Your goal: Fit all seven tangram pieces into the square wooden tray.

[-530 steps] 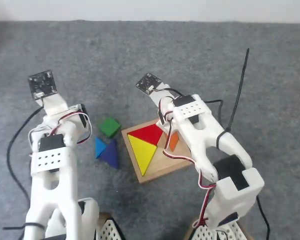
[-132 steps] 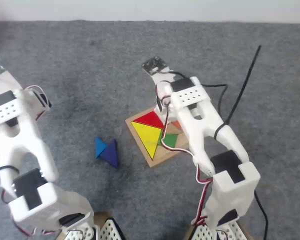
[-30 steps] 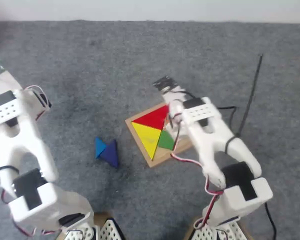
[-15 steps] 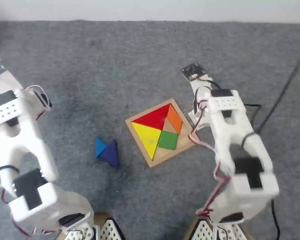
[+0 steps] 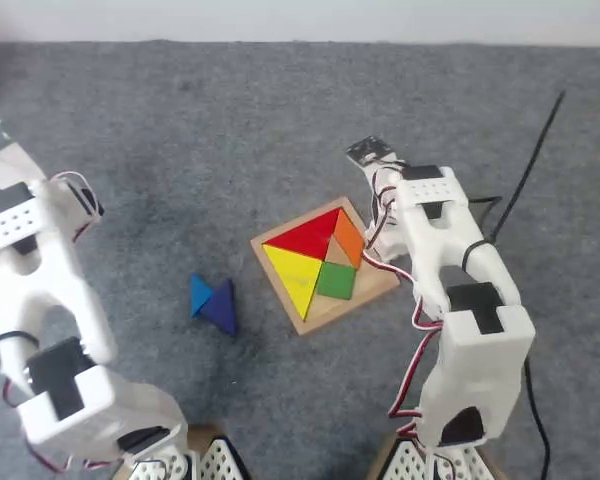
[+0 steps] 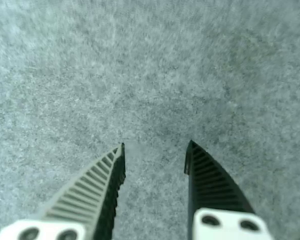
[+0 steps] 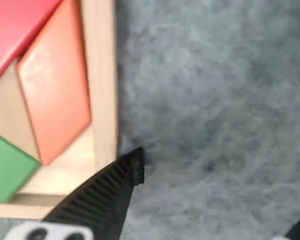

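Grey, felt-like table (image 5: 280, 110), unchanged throughout.

At right, right arm (image 5: 450, 270): over the tray's right half earlier, pulled clear half a second ago, now swung back beside the tray's right-hand edge. Its right gripper (image 7: 217, 195): jaws wide apart, empty. Ridged jaw just outside the tray rim, over table.

At far left, left arm (image 5: 40, 290): same pose as 4.4 s ago; 17.7 s ago stood close by the loose pieces. Its left gripper (image 6: 156, 147): jaws apart, empty, above bare table.

Mid-table, tray (image 5: 352, 306): set corner-on. Turned and shifted a little since 17.7 s ago, fixed since 4.4 s ago.

In tray, four pieces:
- yellow triangle (image 5: 295, 275) along the lower-left side
- red triangle (image 5: 305, 237) along the upper-left side
- green square (image 5: 336, 281) low in the middle; out on the table 17.7 s ago
- orange piece (image 5: 350, 240) by the top corner

Bare wood between red, orange and green, and along the lower-right rim.

Left of tray, on table: dark blue triangle (image 5: 220, 308) and light blue triangle (image 5: 199, 294), touching each other, apart from the tray. Not moved.
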